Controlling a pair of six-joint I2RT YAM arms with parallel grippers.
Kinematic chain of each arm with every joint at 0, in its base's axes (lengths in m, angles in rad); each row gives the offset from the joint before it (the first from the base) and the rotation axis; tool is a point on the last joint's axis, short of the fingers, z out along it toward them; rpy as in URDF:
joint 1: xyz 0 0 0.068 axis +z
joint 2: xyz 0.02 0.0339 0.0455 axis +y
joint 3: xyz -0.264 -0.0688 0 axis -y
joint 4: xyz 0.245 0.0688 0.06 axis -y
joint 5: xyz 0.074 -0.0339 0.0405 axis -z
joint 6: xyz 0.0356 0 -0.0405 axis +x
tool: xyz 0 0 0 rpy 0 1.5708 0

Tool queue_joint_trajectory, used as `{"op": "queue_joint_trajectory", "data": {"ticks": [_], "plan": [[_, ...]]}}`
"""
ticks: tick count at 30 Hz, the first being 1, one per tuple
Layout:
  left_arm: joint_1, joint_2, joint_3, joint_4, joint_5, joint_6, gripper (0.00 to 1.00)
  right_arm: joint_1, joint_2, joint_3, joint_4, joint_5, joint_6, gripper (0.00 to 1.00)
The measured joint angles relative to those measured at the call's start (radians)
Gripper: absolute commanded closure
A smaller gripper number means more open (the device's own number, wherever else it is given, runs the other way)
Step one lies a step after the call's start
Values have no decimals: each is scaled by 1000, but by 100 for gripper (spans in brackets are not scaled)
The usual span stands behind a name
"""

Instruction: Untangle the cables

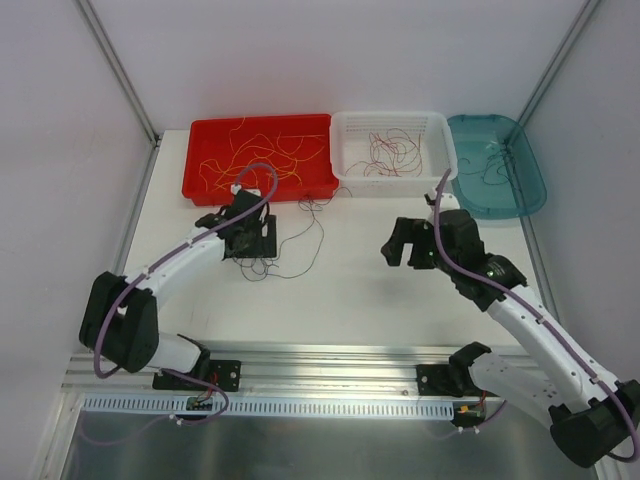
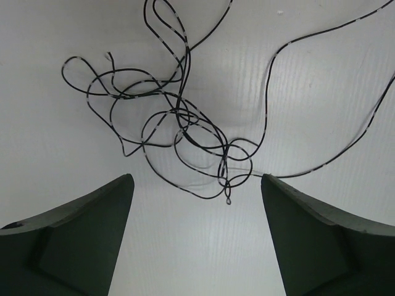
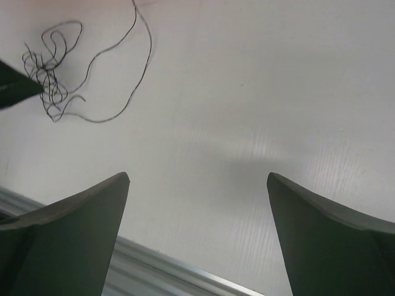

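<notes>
A small knotted clump of hair-thin black wire point(image 2: 185, 120) lies on the white tabletop point(image 1: 360, 290), at about nine o'clock from the tabletop's middle, with one long strand looping away toward three o'clock and back toward the far edge. The left end effector point(image 2: 196, 179) hangs right over the clump, its two dark fingers spread wide apart with nothing between them. In the left wrist view the lowest loop of the tangle lies just ahead of the gap, touching neither finger.

The right end effector point(image 3: 198, 176) is well apart from the clump, over bare tabletop at about three o'clock from the middle. Its fingers stand wide apart too and grip nothing.

Three containers line the far edge. At eleven o'clock sits a red rectangular plastic tray point(image 1: 215, 188) with thin yellow-orange wires point(image 1: 265, 150) scattered inside. At one o'clock, touching it, is a white slotted plastic basket point(image 1: 395, 177) with curly dark red wires point(image 1: 390, 150). At two o'clock is a translucent teal plastic tray point(image 1: 520, 200) with a few dark strands point(image 1: 490, 165), too fine to tell their colour.
</notes>
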Motion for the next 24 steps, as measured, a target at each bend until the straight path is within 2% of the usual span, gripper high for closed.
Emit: {"op": "queue_joint_trajectory", "data": {"ticks": [4, 5, 7, 8, 10, 11, 12, 18, 24], "plan": [[0, 134, 78, 3, 17, -84, 40, 115, 2, -63, 21, 4, 9, 1], [-1, 177, 103, 5, 20, -102, 51, 136, 3, -74, 27, 5, 13, 1], [-4, 252, 142, 17, 22, -141, 61, 172, 5, -89, 34, 13, 21, 1], [-10, 285, 153, 21, 22, -158, 72, 185, 5, -92, 37, 19, 24, 1], [-31, 335, 164, 25, 21, -193, 85, 211, 3, -97, 41, 38, 28, 1], [-51, 354, 164, 24, 22, -209, 96, 224, 0, -99, 43, 46, 29, 1], [-79, 366, 164, 21, 20, -222, 100, 230, -5, -103, 47, 56, 29, 1], [-306, 352, 159, 26, 32, -307, 100, 235, -57, -150, 54, 119, 42, 1], [-488, 204, 97, 23, 40, -392, 100, 235, -57, -185, 67, 150, 73, 2]]}}
